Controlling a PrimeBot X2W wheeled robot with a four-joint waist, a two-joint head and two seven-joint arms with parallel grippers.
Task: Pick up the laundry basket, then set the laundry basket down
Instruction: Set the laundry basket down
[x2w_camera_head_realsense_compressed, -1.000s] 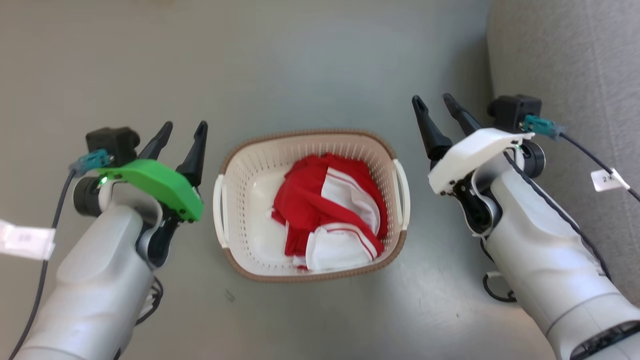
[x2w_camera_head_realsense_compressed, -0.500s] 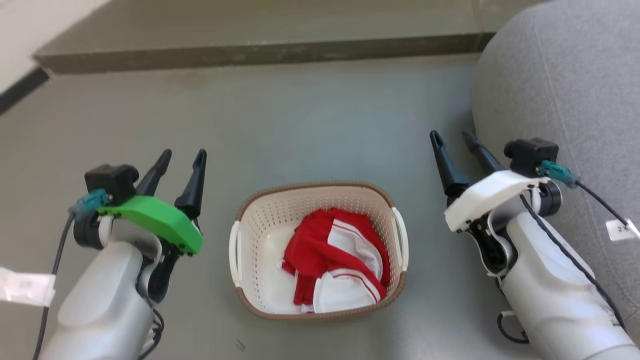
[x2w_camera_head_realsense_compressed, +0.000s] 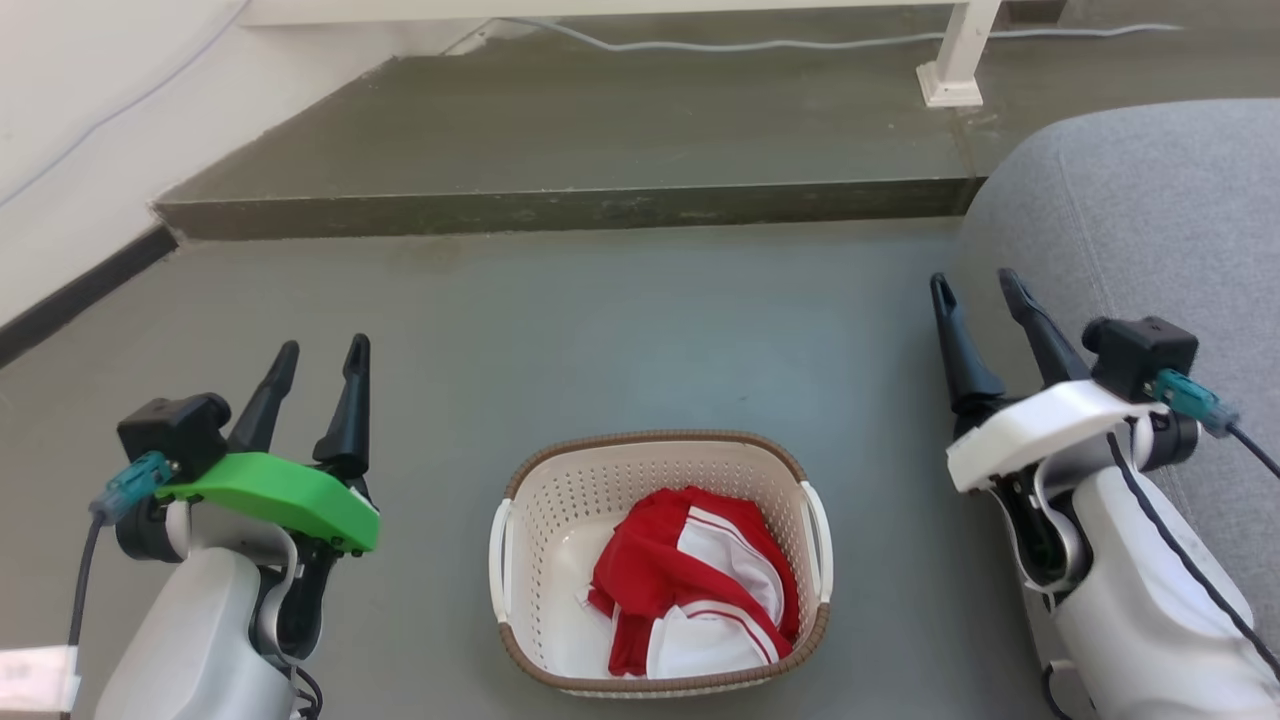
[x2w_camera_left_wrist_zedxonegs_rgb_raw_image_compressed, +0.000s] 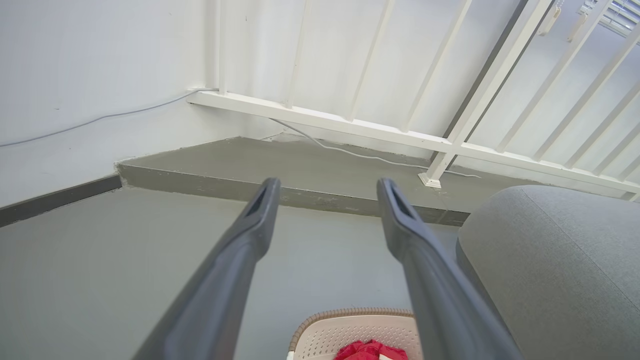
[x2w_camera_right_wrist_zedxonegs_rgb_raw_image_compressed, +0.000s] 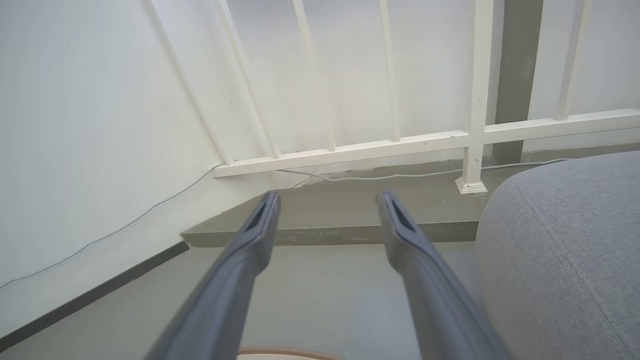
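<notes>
Bright, even daylight here, soft and diffuse. The floor (x2w_camera_head_realsense_compressed: 640, 330) carries a pale sheen across its middle, with no hard glare. Shadows are faint and soft-edged around the basket (x2w_camera_head_realsense_compressed: 650, 437). The wall (x2w_camera_head_realsense_compressed: 90, 120) runs close to washed-out white. The head view is crisp. Over on the wrist views, the railing (x2w_camera_left_wrist_zedxonegs_rgb_raw_image_compressed: 350, 128) bars splay with wide-angle stretch. The left gripper (x2w_camera_left_wrist_zedxonegs_rgb_raw_image_compressed: 327, 187) and right gripper (x2w_camera_right_wrist_zedxonegs_rgb_raw_image_compressed: 327, 197) are sharp at the tips, smearing out of focus toward the bottom edge.

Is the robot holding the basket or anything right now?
Nothing is held. The left tool and right tool are open, apart from the basket on the floor.
</notes>
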